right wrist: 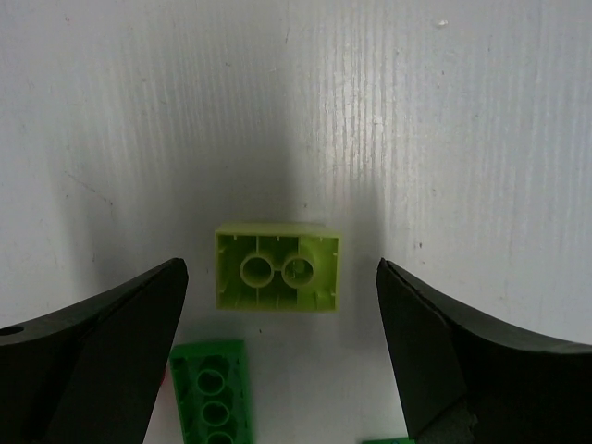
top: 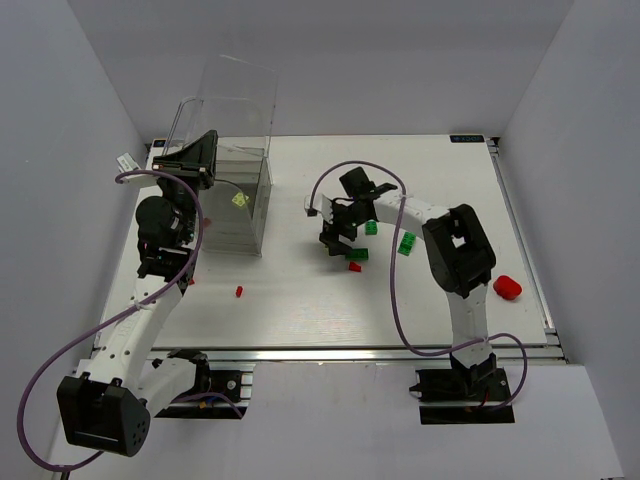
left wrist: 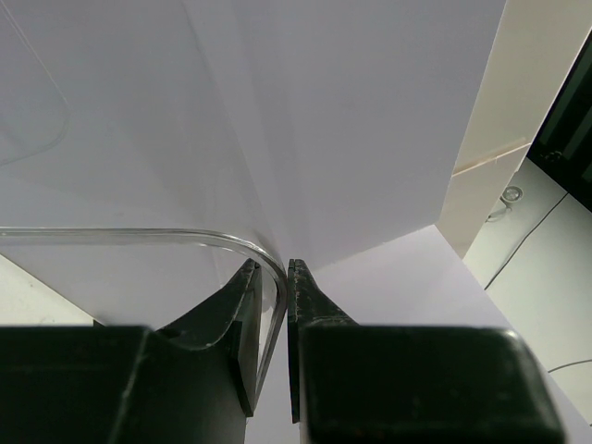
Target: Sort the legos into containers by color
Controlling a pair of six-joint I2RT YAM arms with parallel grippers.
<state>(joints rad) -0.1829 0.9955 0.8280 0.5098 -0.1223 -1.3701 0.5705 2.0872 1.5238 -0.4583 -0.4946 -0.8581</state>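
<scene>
The clear container [top: 235,110] stands at the back left, and a yellow-green lego [top: 240,201] shows through its wall. My left gripper [top: 197,155] is shut on the container's raised lid, with the clear edge pinched between its fingers [left wrist: 271,268]. My right gripper [top: 336,238] is open and points down at the table's middle. In the right wrist view an upside-down yellow-green lego [right wrist: 277,268] lies on the table between its open fingertips [right wrist: 280,270]. A green lego [right wrist: 211,388] lies just beside it. Green legos [top: 371,228] [top: 407,243] [top: 356,254] and a red lego [top: 354,266] lie around the gripper.
A small red lego [top: 239,291] lies at front left, and another red bit [top: 192,280] lies by the left arm. A larger red object [top: 507,287] sits near the right edge. White walls enclose the table on three sides.
</scene>
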